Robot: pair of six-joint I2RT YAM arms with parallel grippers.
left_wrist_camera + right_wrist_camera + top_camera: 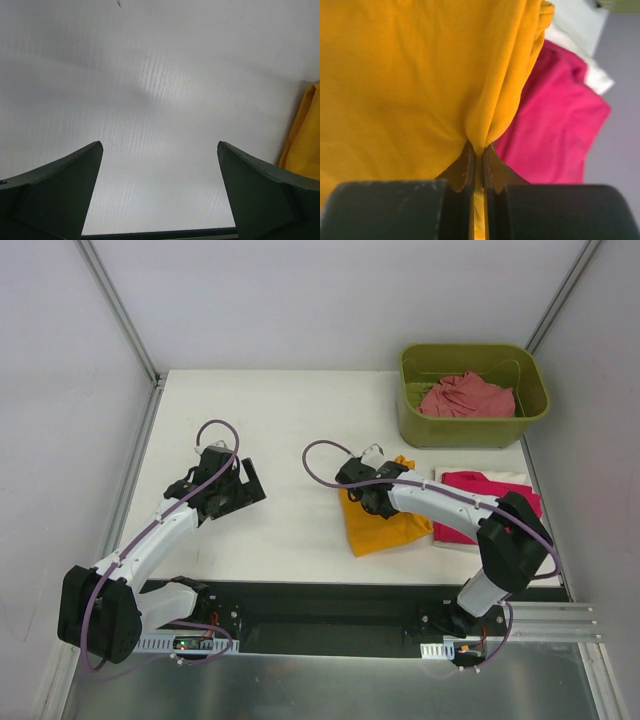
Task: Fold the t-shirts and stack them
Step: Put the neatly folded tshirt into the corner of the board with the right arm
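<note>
White tabletop (280,410), plain pale grey walls (300,300) on three sides, metal corner posts (120,310), even soft light

My claw (477,152) is closed tight on a pinched fold of the orange-yellow t-shirt (395,85), which fills most of my view. Just beside it, on the right, lies the magenta t-shirt (555,125), with a white cloth (580,35) showing past its far edge.

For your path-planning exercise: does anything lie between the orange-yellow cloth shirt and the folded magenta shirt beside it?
Nothing visible does. The orange-yellow cloth shirt, pinched in the right gripper, lies right beside the folded magenta cloth shirt.
</note>
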